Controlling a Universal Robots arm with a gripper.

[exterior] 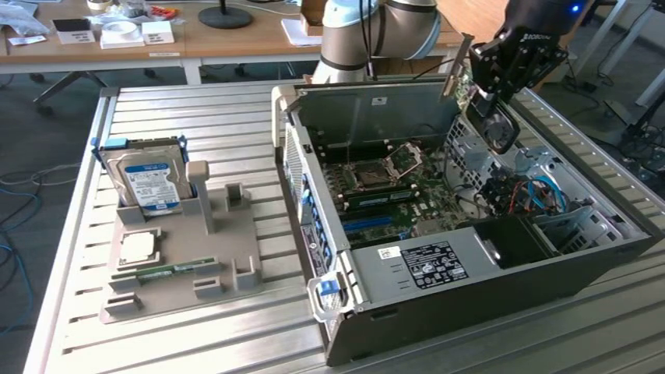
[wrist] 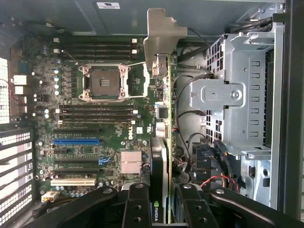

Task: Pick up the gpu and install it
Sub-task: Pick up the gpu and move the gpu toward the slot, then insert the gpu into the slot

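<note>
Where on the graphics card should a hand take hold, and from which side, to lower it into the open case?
Pinch its two flat faces near the top edge, coming from above, as the hand does now. The graphics card is thin and hangs on edge, so the faces give broad contact, and the metal bracket and lower edge stay free.
</note>
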